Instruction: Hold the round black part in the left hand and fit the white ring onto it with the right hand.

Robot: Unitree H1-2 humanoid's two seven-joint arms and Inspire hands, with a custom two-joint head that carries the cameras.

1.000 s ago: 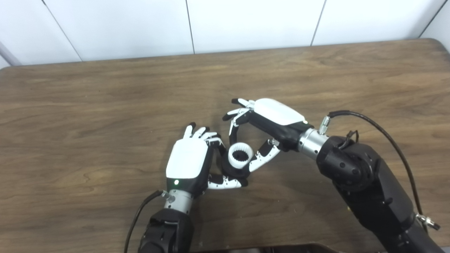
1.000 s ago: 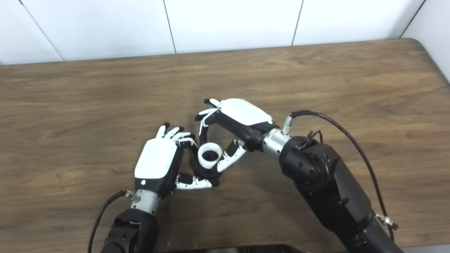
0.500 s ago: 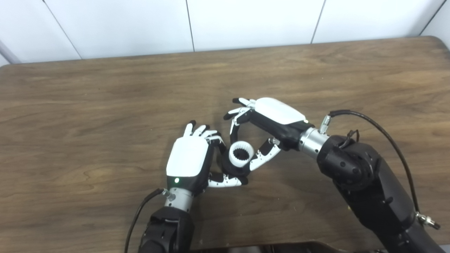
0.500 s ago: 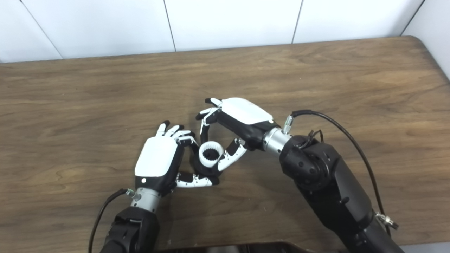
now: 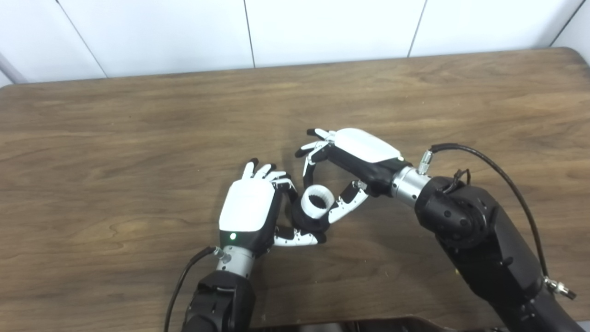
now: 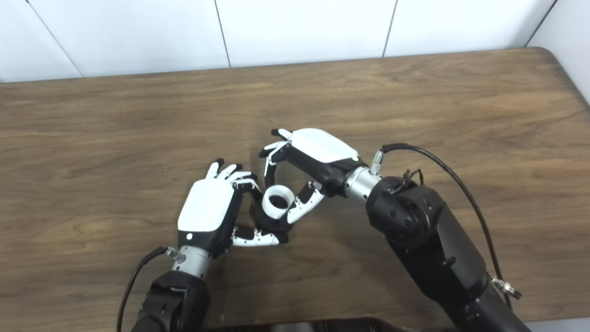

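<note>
The white ring (image 5: pixel 317 207) sits atop the black part (image 5: pixel 308 222), its opening facing up and tilted slightly. The black part is cradled between the thumb and fingers of the left hand (image 5: pixel 249 210), just to that hand's right. The right hand (image 5: pixel 343 173) pinches the ring from the ring's far right side, thumb and a fingertip on its rim. The ring appears nearly seated; pressing downward looks the remaining move. No writing is readable on the table (image 5: pixel 115 138).
</note>
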